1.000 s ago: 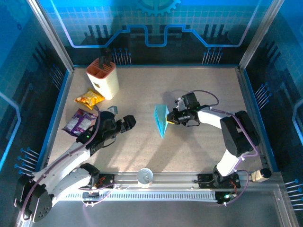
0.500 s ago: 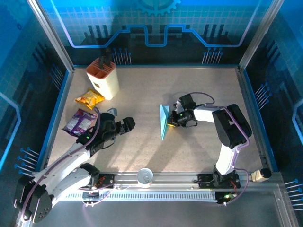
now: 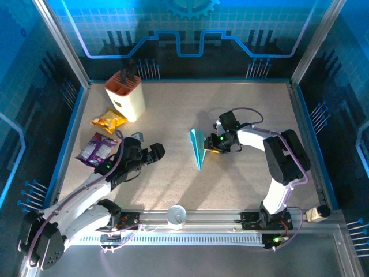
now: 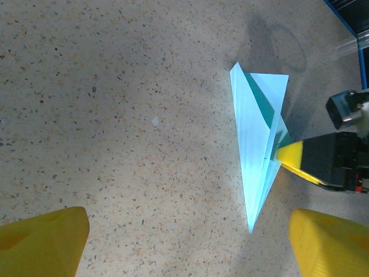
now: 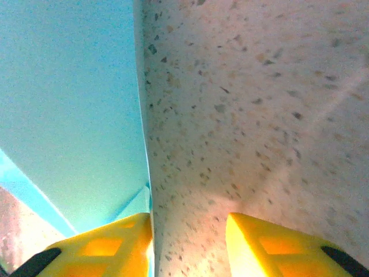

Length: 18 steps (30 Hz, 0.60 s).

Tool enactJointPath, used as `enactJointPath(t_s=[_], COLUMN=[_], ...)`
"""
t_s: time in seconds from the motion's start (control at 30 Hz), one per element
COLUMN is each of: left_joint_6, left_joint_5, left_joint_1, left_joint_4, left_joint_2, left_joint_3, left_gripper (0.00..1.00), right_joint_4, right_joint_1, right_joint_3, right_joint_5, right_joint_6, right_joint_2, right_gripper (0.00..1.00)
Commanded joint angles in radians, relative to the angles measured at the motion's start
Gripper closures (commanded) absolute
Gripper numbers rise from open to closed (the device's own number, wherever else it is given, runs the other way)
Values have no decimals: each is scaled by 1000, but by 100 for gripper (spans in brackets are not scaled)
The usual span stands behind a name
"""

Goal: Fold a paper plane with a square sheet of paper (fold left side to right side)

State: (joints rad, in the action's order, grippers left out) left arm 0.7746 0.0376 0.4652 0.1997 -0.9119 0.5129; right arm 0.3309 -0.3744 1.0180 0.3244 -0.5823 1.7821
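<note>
Eyeing the paper plane (image 3: 198,148) mid-table, tip toward the bases. Touching its right edge with the right gripper (image 5: 189,222), jaws parted, nothing clamped. Could snag and drag it on withdrawal, springing the folds. Left gripper (image 4: 190,242) agape, well apart.

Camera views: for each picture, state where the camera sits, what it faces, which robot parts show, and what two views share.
Top external: above and behind, looking down on the table; left arm and right arm show.
Left wrist: on the left arm, facing the paper plane; left gripper at the bottom corners.
Right wrist: low over the table, at the plane's edge; right gripper below.
Shared: top and left wrist both show the right gripper beside the plane.
</note>
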Motion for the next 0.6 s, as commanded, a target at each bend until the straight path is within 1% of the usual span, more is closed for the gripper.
enactJointPath(t_s=[0.0,0.1,0.23,0.4,0.57], left_joint_6=[-24,-23,-21,-17,-11], left_joint_5=[-4,-6,-8,-8,-9], left_joint_1=[-11,-12,-14,-14,-15], left_joint_4=[-15,-16,-20,-18,-14], left_joint_2=[-5,-6,-5,0,19], left_joint_3=[-2,-3,-5,-12,-18], left_gripper=[9,9,9,9,9], right_joint_4=[131,173,266,341,365], right_joint_1=[-16,-50,-120,-189,-217], right_joint_3=[33,43,103,186,243], right_joint_5=[-93,-116,-171,-231,-260], right_joint_6=[39,42,59,66,69], right_joint_2=[-79,-132,-149,-95,-37], right_gripper=[58,57,56,55,54])
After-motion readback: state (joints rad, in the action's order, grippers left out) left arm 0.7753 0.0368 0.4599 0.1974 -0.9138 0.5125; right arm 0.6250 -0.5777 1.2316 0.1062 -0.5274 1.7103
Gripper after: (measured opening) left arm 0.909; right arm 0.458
